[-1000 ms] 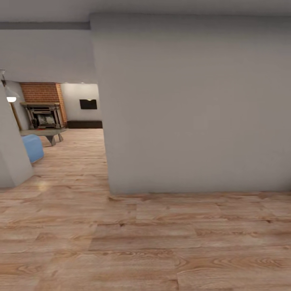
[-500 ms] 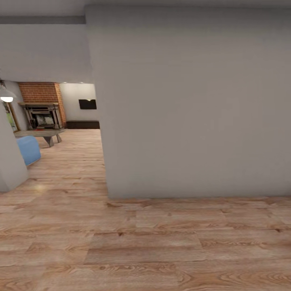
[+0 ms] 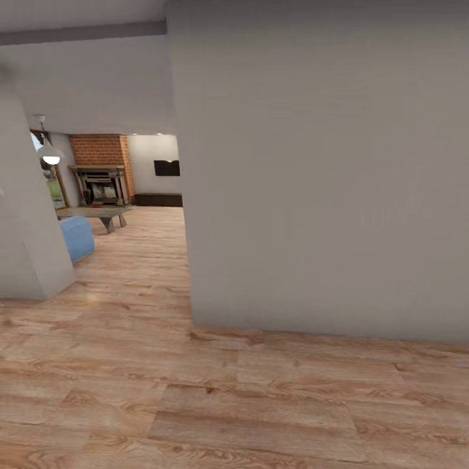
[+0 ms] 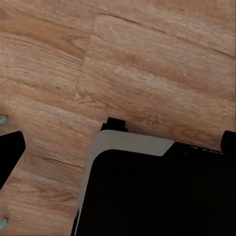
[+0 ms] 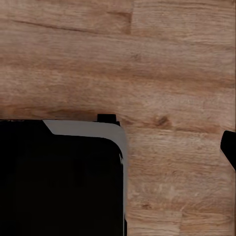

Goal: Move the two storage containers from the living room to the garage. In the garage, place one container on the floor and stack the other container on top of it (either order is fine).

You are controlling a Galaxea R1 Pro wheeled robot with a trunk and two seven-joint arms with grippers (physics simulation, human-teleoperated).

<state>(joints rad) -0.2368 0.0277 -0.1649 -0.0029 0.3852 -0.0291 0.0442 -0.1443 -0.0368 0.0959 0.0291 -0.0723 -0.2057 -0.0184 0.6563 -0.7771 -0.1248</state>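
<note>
No red-orange storage container is in sight. Past a grey wall corner, the living room opens at the far left, with the end of the blue sofa (image 3: 77, 238), the grey low table (image 3: 98, 212) and the white pendant lamp (image 3: 51, 155). My left gripper (image 4: 118, 147) hangs open over the wood planks, one black fingertip (image 4: 10, 152) at each side of the left wrist view, nothing between them. My right gripper (image 5: 118, 147) also stands open and empty over planks; one fingertip (image 5: 229, 147) shows, the other is lost against my black base.
A broad grey wall (image 3: 326, 182) stands close ahead and to the right. A second wall corner (image 3: 29, 228) narrows the passage at left. Light wood floor (image 3: 195, 391) runs between them toward a brick fireplace (image 3: 101, 176). My dark base (image 4: 157, 196) sits under both grippers.
The whole head view has shifted: walls and the living room opening now sit further right and slightly larger, so the camera has turned and moved. No object has moved.
</note>
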